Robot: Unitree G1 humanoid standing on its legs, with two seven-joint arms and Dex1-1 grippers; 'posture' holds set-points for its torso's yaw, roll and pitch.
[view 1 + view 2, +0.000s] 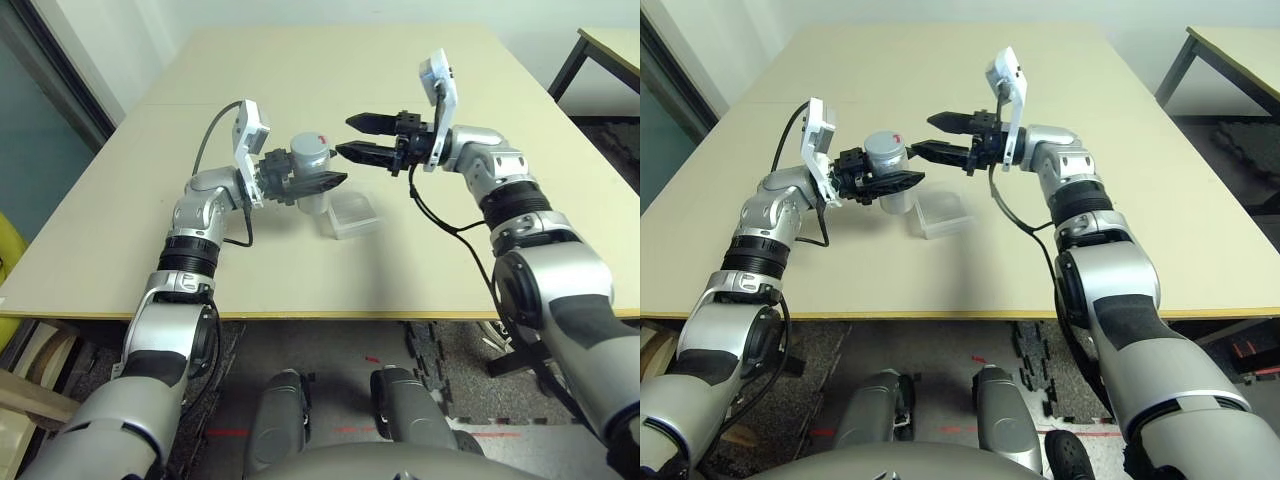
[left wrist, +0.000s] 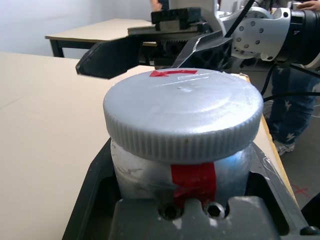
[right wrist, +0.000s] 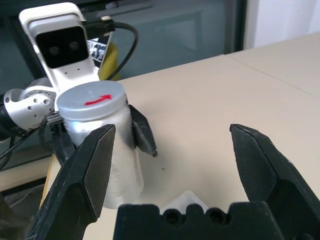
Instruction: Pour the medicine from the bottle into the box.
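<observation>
Two silver robot arms reach in over a pale beige bench (image 1: 150, 230), their ends pointing toward each other above its middle.

The left pincer (image 1: 322, 184) is clamped on the bottle (image 1: 307, 160), a small silver-grey cylinder with a red stripe. It holds the bottle upright and raised off the bench, the black fingers gripping its body below the cap. In the left wrist view the round grey cap (image 2: 183, 117) is screwed on, with a scrap of red tape on top, and the red stripe runs down the body between the fingers.

The right pincer (image 1: 360, 137) stands wide with nothing between its fingers. It points level toward the bottle, its fingertips just beside the bottle's cap and slightly above it, not touching. In the right wrist view the bottle stands behind one of this pincer's two spread black fingers (image 3: 85, 175), off to that side of the gap rather than between them.

The box (image 1: 354, 216), a shallow clear plastic tray, lies flat on the bench just below and beside the held bottle, between the two arms. It holds nothing.
</observation>
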